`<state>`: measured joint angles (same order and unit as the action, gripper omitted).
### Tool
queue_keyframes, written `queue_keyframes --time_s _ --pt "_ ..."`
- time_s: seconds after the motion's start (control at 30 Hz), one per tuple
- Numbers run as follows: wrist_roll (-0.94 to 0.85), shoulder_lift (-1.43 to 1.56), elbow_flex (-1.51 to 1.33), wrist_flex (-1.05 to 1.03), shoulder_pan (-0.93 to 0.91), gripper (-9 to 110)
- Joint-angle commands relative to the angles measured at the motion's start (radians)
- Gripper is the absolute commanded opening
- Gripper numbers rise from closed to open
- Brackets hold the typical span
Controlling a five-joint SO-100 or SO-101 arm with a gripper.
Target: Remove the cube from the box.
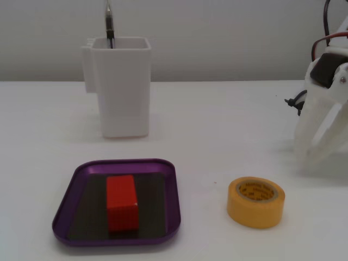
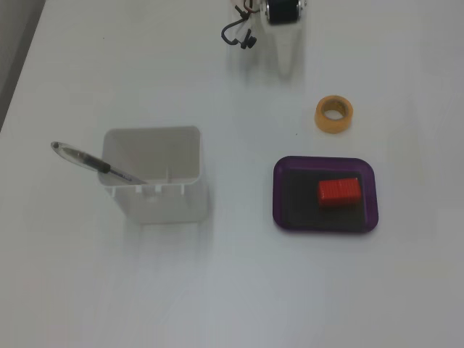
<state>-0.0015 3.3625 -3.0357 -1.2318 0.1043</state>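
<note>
My claw (image 1: 318,155) hangs at the far right of a fixed view, its white fingers pointing down toward the white table (image 1: 228,119), their tips a little apart with nothing between them; I hold nothing. In a fixed view from above, my claw (image 2: 285,61) shows only at the top edge, and there I cannot tell how wide it stands. The cube (image 1: 121,204), red and slightly elongated, lies flat on the dark bottom of the box (image 1: 171,185), a shallow purple tray with rounded corners near the front of the table. From above, the cube (image 2: 339,191) sits toward the right side of the box (image 2: 279,196), apart from the rim all round. A yellow tape roll (image 1: 255,202) lies flat on the table just right of the box, between it and my claw, touching neither. Farther back and to the left stands a tall white square container (image 1: 120,87) with a pen (image 2: 94,164) leaning out of it, well apart from me.
</note>
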Motion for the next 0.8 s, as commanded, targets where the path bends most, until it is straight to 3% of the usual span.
queue_keyframes --time_s 0.0,0.53,0.77 --pt "0.000 0.092 -0.005 0.015 0.000 0" --pt "0.008 0.092 0.009 0.015 -0.005 0" --pt "-0.002 0.031 0.160 0.170 0.006 0"
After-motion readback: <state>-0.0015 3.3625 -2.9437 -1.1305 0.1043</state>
